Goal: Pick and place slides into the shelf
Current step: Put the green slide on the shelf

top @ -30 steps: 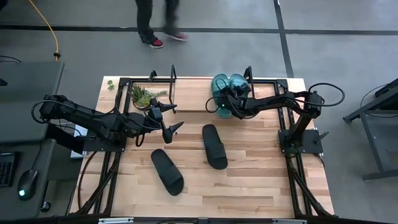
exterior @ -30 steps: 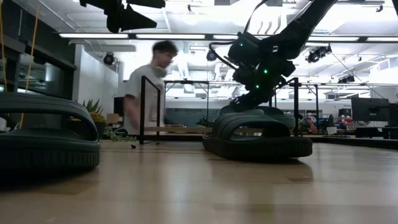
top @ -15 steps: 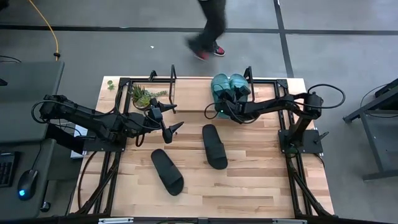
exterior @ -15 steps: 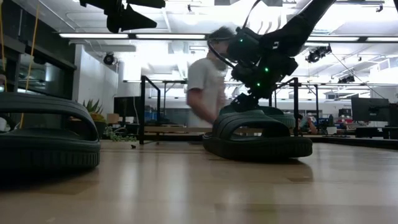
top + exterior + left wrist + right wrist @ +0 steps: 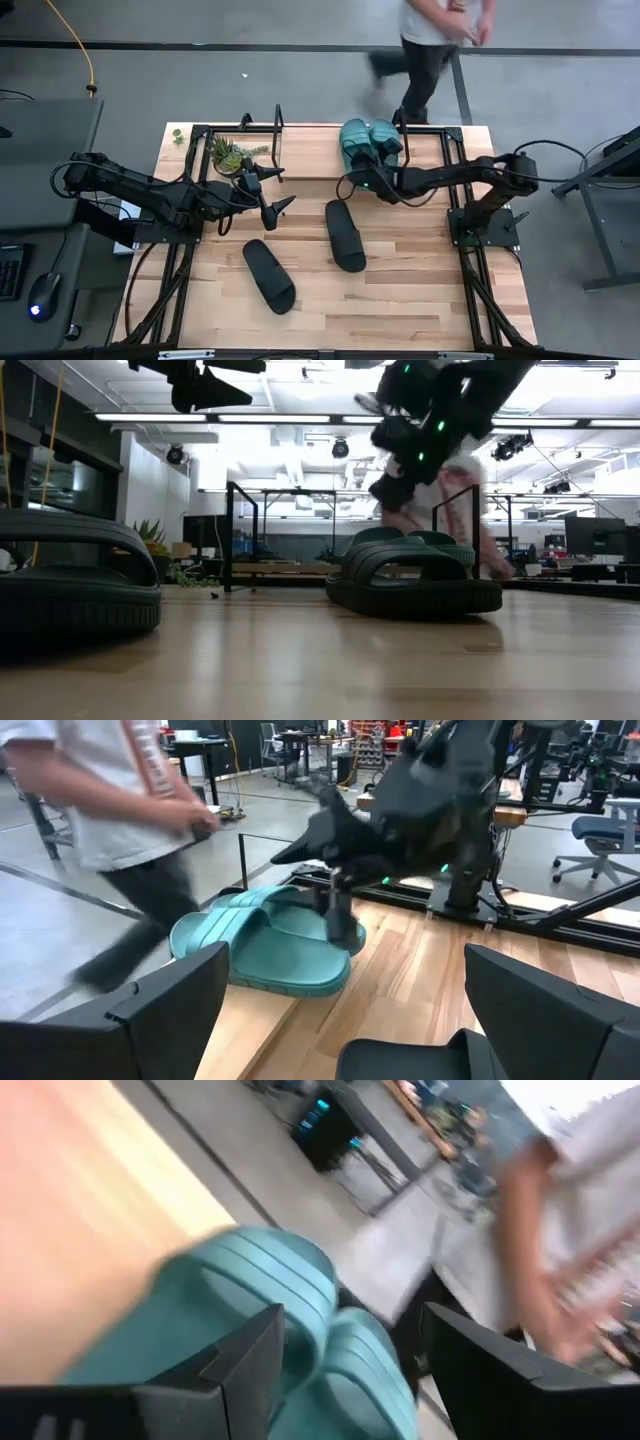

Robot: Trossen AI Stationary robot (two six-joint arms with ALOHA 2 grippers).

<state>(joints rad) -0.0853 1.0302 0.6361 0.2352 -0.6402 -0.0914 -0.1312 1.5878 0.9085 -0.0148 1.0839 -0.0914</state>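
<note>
Two teal slides [image 5: 366, 139], side by side and touching, on the light board of the shelf [image 5: 310, 150] at the far edge of the counter [image 5: 400, 290], close to the shelf's right wire end frame. Two black slides on the bare counter in front of the shelf: one [image 5: 345, 234] near the middle, the other [image 5: 269, 275] nearer the front and to the left, well apart from each other. Right gripper [image 5: 362, 181]: just in front of the teal pair, above the counter, fingers partly open with nothing between them; the teal slides show beyond its fingers in the right wrist view. Left gripper [image 5: 270, 192]: above the counter left of centre, near the shelf's left end, fingers fully apart and empty. Small green plant [image 5: 228, 155] at the shelf's left end. A person [image 5: 435, 40] on the floor beyond the counter.
</note>
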